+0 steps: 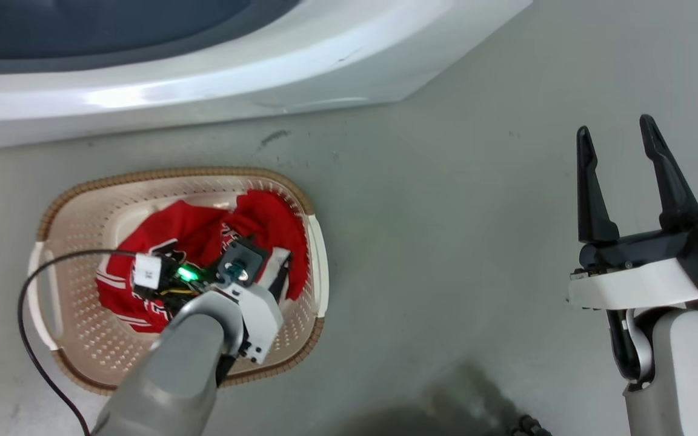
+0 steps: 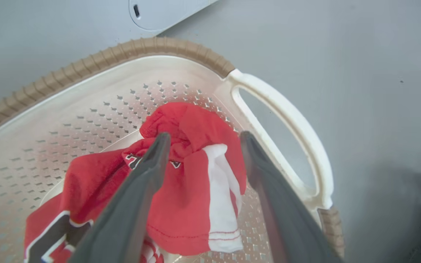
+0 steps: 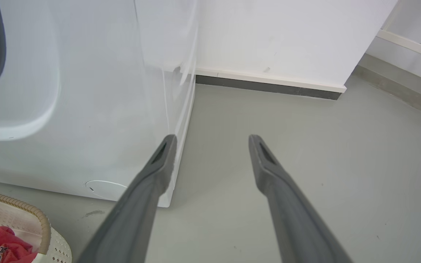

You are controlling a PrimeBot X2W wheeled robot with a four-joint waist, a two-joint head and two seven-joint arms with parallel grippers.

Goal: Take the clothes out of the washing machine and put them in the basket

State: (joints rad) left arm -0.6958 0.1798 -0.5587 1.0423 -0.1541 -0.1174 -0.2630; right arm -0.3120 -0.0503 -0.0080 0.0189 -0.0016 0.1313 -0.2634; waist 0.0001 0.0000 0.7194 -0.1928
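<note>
My left gripper [image 2: 205,136] was spread, pinching nothing, low over the clothes [image 2: 185,204] heaped in the basket [image 2: 122,51] against its handle-end wall. My right gripper [image 1: 614,127] was spread, empty, over the floor [image 1: 446,242]. Risk I judged: on lift-out a finger snags fabric and drags it over that rim.

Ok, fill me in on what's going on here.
The left gripper hangs open over the red clothes, which lie in the basket on the floor before the washing machine. The right gripper is open and empty, off to the side.
</note>
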